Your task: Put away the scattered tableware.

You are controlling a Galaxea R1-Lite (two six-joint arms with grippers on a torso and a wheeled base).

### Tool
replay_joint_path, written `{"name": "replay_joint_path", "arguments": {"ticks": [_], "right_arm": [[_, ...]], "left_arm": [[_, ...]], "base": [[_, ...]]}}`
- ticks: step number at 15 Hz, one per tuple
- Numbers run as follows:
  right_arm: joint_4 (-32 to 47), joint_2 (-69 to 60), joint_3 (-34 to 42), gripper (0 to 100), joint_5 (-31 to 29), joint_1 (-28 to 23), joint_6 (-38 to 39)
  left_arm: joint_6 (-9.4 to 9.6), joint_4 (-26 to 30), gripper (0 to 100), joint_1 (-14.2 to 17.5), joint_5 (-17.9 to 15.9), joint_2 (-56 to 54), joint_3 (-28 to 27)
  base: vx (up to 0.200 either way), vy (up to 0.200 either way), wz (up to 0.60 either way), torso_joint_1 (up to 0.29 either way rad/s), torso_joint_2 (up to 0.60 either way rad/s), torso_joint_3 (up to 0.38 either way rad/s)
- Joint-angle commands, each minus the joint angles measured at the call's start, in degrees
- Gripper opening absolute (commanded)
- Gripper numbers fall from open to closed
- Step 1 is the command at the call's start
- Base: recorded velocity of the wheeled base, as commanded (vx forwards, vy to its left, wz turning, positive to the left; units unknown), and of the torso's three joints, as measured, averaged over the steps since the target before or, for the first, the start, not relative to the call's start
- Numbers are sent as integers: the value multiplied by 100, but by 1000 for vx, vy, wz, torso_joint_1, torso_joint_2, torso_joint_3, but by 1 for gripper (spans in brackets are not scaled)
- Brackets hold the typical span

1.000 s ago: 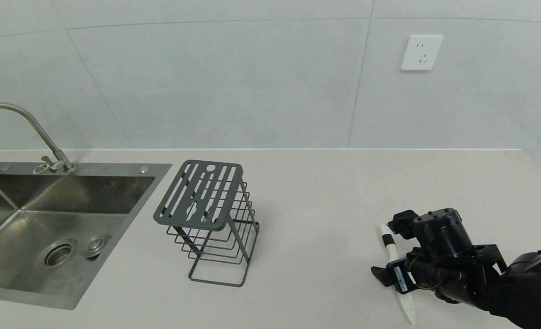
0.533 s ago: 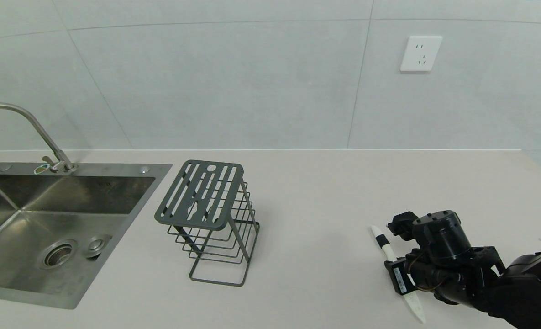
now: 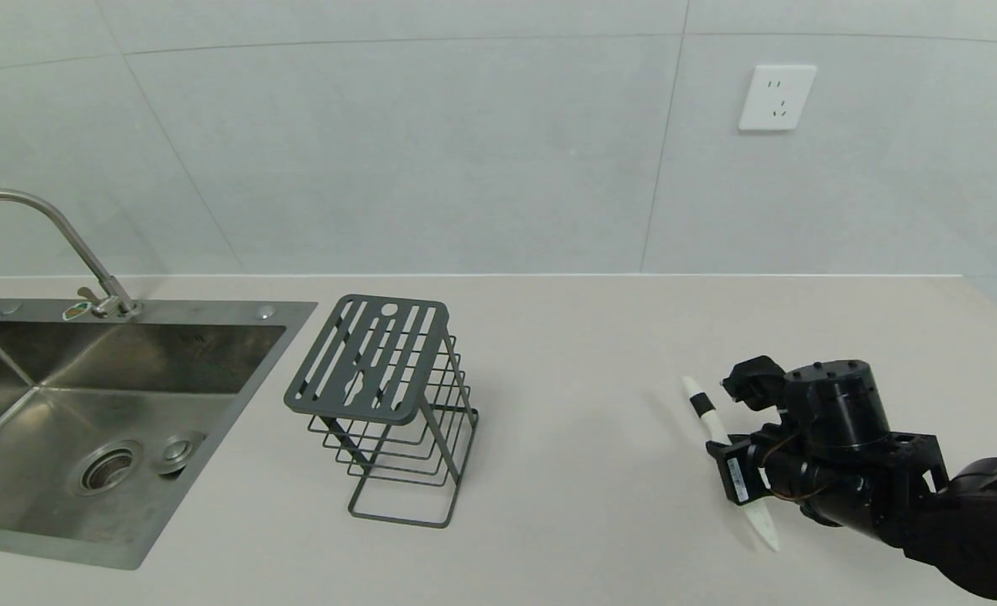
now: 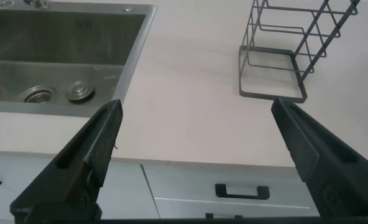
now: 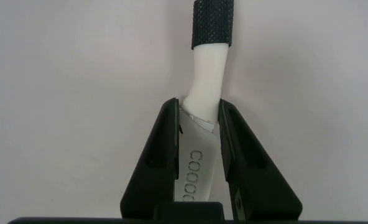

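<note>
White with a black band on its handle, the knife (image 3: 714,427) sits clamped between my right gripper's (image 5: 201,115) fingers, over the right of the counter (image 3: 591,379). My left gripper (image 4: 196,109) gapes wide. Well apart to the left, the slotted wire rack (image 3: 372,362) stands just beside the sink (image 3: 212,308).

You've got a slim white knife with a black textured band on its handle (image 3: 714,427) (image 5: 207,68) over on the right of the counter. It's pinched in the right gripper (image 3: 732,442) (image 5: 199,115) about where handle meets blade, with the handle end pointing far-left and the blade tip near-right. Your dark grey wire rack with the slotted top plate (image 3: 369,358) (image 4: 283,50) stands upright mid-counter, well apart to the left.
</note>
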Motion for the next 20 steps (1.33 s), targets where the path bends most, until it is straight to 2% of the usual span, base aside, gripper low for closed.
{"name": "replay_joint_path", "arguments": {"ticks": [1,4,8,10,13,15,18,19,20], "right_arm": [[-27,-551,36,0,84,36,-129],[-27,-1026,141,0,181,36,-428],[-36,-1659,167,0,664,36,-920],[-36,-1834,150,0,954,36,-1210],[-36,-1887,159,0,1077,36,-1430],[-133,-1922,80,0,1271,45,-2142],[-203,-2019,167,0,1464,168,-2450],[-265,-2107,220,0,1649,238,-2661],[-440,-2256,326,0,1921,256,-3039]], "left_arm": [[-6,-4,100,4,-3,0,0],[3,-4,100,4,6,0,0],[12,-4,100,-5,-3,0,0],[12,-4,100,4,-3,0,0],[12,-4,100,4,-3,0,0],[3,-4,100,4,-3,0,0],[-6,-13,100,4,-12,0,0],[-14,-118,100,4,-12,0,0],[-41,-628,100,4,-12,0,0]], "base": [[0,0,0,0,0,0],[0,0,0,0,0,0],[0,0,0,0,0,0],[0,0,0,0,0,0],[0,0,0,0,0,0],[0,0,0,0,0,0],[0,0,0,0,0,0],[0,0,0,0,0,0],[0,0,0,0,0,0]]}}
